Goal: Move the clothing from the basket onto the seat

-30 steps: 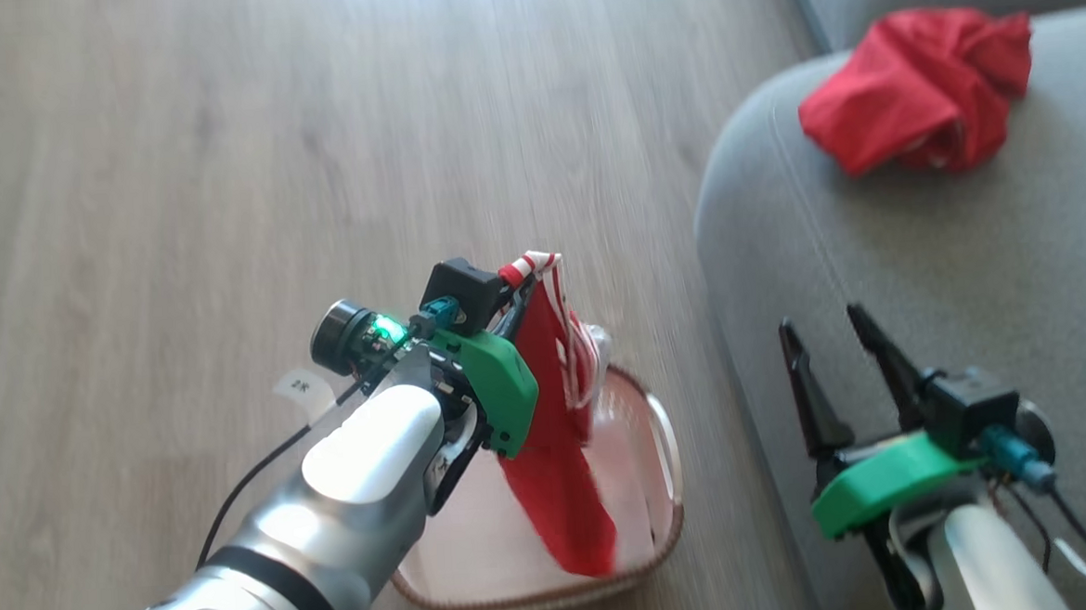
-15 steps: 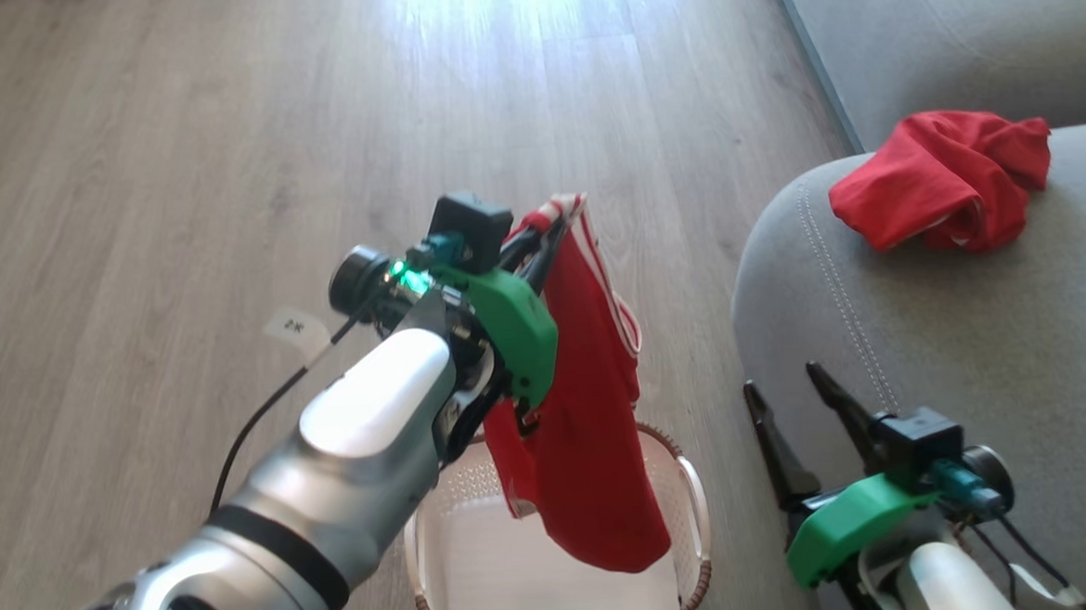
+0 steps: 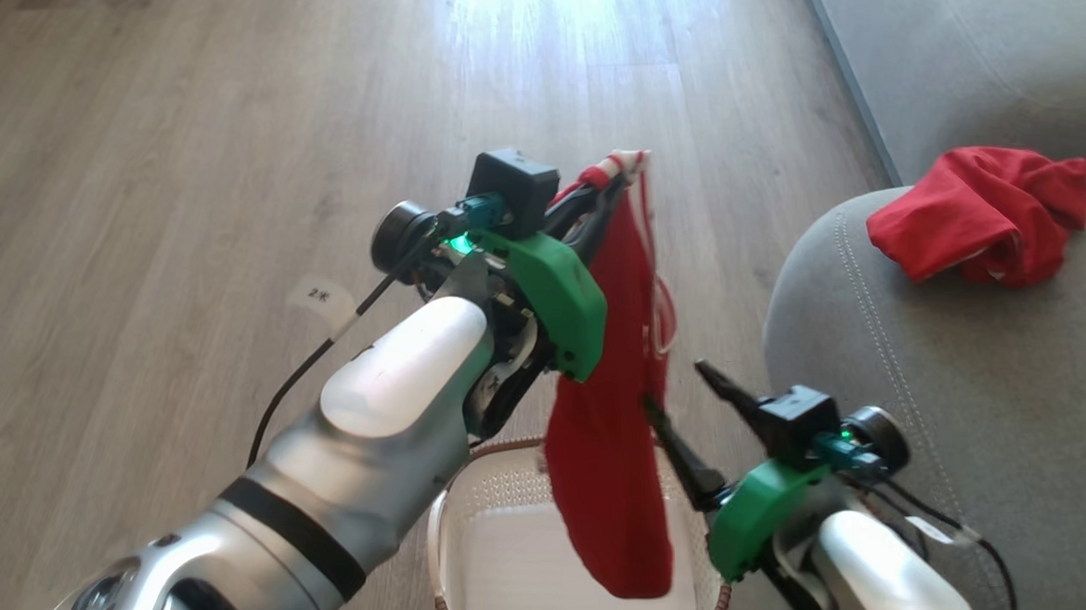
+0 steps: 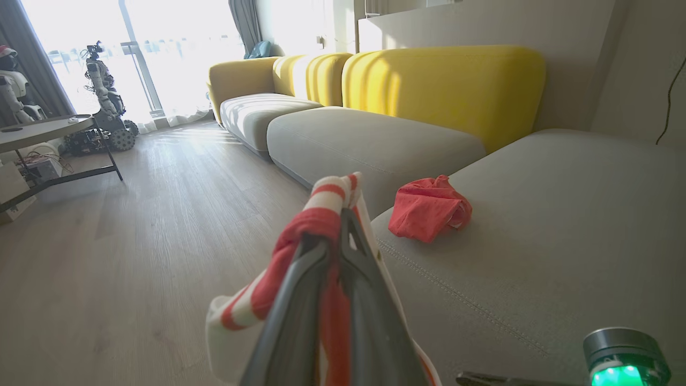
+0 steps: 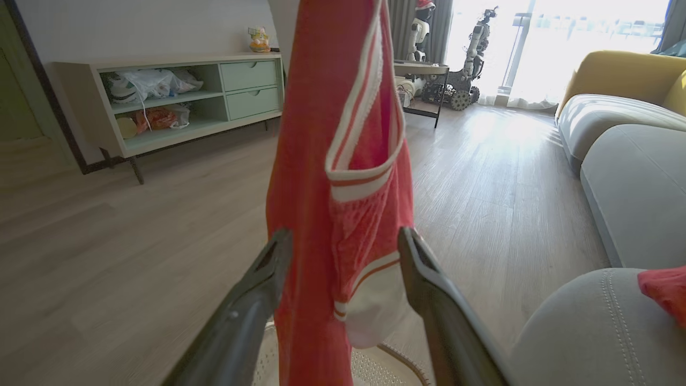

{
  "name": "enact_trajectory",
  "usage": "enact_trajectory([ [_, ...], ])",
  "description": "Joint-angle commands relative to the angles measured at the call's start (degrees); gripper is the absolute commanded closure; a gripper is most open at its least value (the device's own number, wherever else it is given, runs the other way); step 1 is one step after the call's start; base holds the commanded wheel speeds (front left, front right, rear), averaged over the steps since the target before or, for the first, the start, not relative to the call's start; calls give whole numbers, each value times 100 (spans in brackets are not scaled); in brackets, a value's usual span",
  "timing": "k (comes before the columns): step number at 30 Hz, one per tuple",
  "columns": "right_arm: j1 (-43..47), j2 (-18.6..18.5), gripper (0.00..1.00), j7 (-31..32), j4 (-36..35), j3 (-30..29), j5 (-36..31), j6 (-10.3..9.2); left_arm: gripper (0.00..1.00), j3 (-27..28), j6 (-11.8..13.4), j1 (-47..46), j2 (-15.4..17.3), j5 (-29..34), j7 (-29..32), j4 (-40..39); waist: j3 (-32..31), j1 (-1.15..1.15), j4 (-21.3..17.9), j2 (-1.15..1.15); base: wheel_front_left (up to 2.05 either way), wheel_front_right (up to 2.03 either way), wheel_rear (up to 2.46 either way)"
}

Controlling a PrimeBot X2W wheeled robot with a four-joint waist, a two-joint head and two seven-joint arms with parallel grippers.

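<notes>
Garment (image 3: 606, 450): hangs over basket (image 3: 442, 543).
Left gripper (image 3: 613, 185): clamped on garment's striped edge.
Right gripper (image 3: 673, 384): wide apart, flanking garment.
Seat (image 3: 977, 431): 3 o'clock, other garment (image 3: 980, 217) near edge.
Floor (image 3: 174, 176): open, 9–12 o'clock.

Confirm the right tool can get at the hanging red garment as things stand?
Probably yes. The right tool is open, and the red garment hangs between its fingers in its wrist view, nothing in between. The left tool grips the garment's top edge.
</notes>
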Motion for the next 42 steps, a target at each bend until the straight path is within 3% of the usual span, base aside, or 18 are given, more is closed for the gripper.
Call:
enact_trajectory([
  [1,-374,15,0,-29,-46,209,94,-2,100,165,19,-465,63,-50,13,-217,-30,1,54,0,0,0,0],
  [14,-1121,15,0,-44,946,329,6,-2,100,-149,124,-512,62,-251,30,-860,-126,1,401,0,0,0,0],
  [16,-1179,15,63,-45,939,380,50,-2,100,-173,131,-474,62,-297,45,-870,-135,1,427,0,0,0,0],
  [18,-1193,15,100,-45,913,381,93,-2,100,-181,157,-433,69,-316,54,-801,-144,1,434,0,0,0,0],
  [26,-1104,15,100,-45,712,118,1,-2,100,-201,281,-174,238,-312,-97,-446,-131,1,244,0,0,0,0],
  [27,-1090,15,100,-45,660,73,-17,-2,88,-185,277,-120,247,-344,-132,-416,-128,1,207,0,0,0,0],
  [29,-1061,15,100,-45,555,-25,-60,-2,53,-190,257,-20,272,-371,-187,-351,-121,1,128,0,0,0,0],
  [30,-1049,15,100,-45,497,-84,-88,-2,21,-184,249,33,280,-395,-215,-321,-117,1,88,0,0,0,0],
  [31,-1036,15,100,-45,438,-144,-111,-2,6,-172,243,87,287,-422,-248,-295,-113,1,46,0,0,0,0],
  [32,-1024,15,100,-45,378,-214,-135,-2,0,-157,246,136,295,-442,-295,-271,-109,1,1,0,0,0,0],
  [42,-865,15,100,-45,-96,-825,-453,-2,0,-172,153,568,349,-479,-806,-105,-62,1,-474,0,0,0,0],
])
